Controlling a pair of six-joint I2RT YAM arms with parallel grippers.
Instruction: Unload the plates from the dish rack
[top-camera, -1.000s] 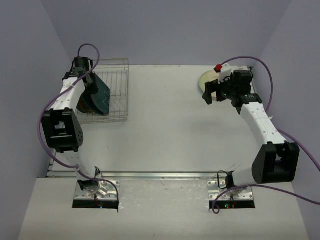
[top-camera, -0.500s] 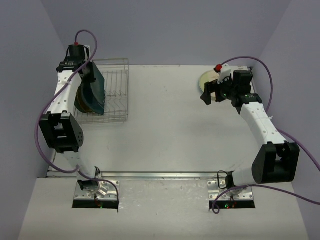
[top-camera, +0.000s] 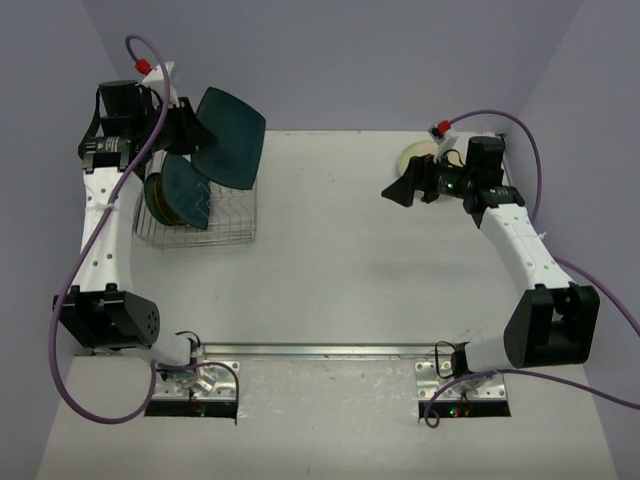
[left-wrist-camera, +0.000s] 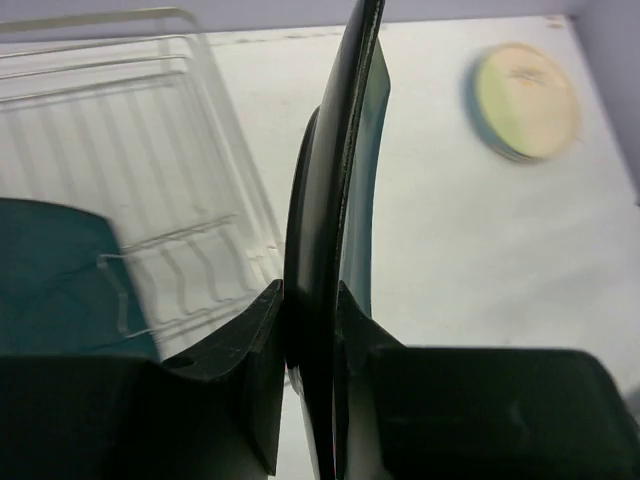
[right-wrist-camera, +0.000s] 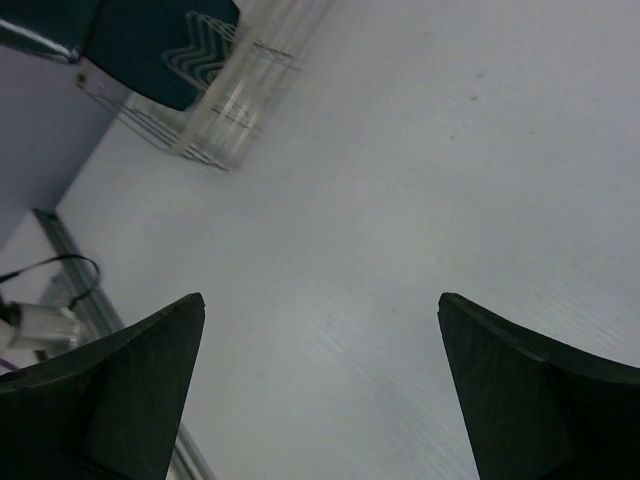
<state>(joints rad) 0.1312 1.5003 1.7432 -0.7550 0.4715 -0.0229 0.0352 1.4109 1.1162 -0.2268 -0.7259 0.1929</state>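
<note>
Your left gripper (left-wrist-camera: 310, 300) pinches the teal plate (top-camera: 232, 138) upper left, seemingly above the dish rack (top-camera: 238, 218); swing slowly. Right gripper (right-wrist-camera: 320, 310) gapes.

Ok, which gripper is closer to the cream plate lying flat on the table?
Right. The right gripper hangs open just beside the cream plate. The left gripper is across the table, above the dish rack, shut on the dark teal plate.

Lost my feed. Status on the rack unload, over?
Left gripper shut on teal plate, held above dish rack. Right gripper open, empty. Other plates in rack. Nothing blocking.
</note>
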